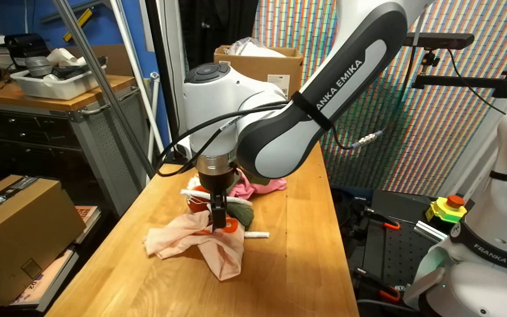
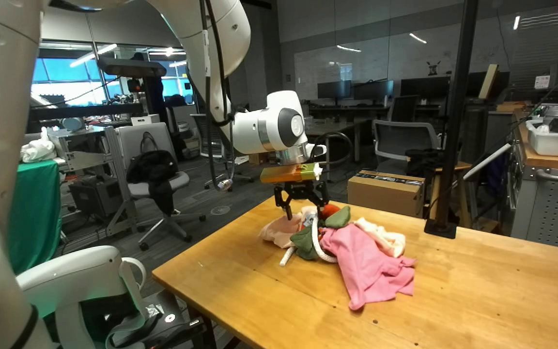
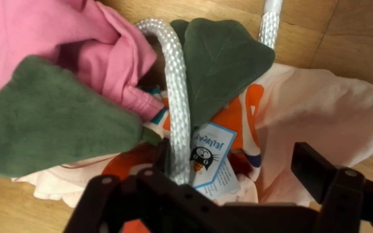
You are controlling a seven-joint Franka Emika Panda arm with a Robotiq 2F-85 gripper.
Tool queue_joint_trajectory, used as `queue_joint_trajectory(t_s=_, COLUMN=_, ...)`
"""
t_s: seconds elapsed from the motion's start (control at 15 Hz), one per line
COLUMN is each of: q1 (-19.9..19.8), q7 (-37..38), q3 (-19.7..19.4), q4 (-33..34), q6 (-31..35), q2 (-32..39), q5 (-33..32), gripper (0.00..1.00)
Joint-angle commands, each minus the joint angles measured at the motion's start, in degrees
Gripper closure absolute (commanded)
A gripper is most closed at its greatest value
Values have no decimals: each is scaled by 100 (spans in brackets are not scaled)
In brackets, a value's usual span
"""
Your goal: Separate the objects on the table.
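The gripper (image 3: 233,152) is spread wide with nothing in its grasp, fingers pointing down at the pile (image 2: 303,241). In the wrist view a white rope (image 3: 177,97) passes just beside one finger; I cannot tell whether they touch. Between the fingers shows a Jellycat tag (image 3: 210,152); green leaves (image 3: 63,123) flank the rope. The peach cloth (image 3: 319,110) spreads toward the short end of the desk (image 2: 477,300), the pink cloth (image 2: 366,261) away from it, a cream cloth (image 2: 387,238) toward the long edge with the black pole (image 2: 456,121).

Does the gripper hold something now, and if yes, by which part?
Nothing is held: the gripper stands open, its jaws wide apart at the white rope and peach cloth.
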Motion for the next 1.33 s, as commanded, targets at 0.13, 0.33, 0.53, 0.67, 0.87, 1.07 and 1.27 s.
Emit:
queue_joint_trajectory(t_s=0.13, q1=102, q7=106, q3=-191, q4=212, q6=8, q2=-6, q5=-190, gripper=51)
queue_joint_trajectory(t_s=0.33, q1=83, q7=98, q3=-240, q4=281, q6=-6, q2=-8, q5=-194, gripper=73)
queue_joint_trajectory(t_s=0.53, q1=82, q7=111, q3=-298, q4=329, q6=0, q2=2, q5=-234, gripper=92)
queue_joint_trajectory(t_s=0.67, q1=66, q7=103, q3=-325, q4=347, q6=-8, q2=3, q5=-230, gripper=97)
queue_joint_trajectory(t_s=0.87, q1=56, q7=91, q3=-365, q4=377, q6=-57, q2=-24, q5=-230, gripper=93)
queue_joint_trajectory(t_s=1.07, q1=80, q7=117, q3=-399, q4=404, q6=-294, q2=-132, q5=-257, gripper=93)
queue_joint_trajectory(t_s=1.27, q1=148, q7=326, q3=-506, q4=457, q6=-648, q2=-406, q5=-619, gripper=93)
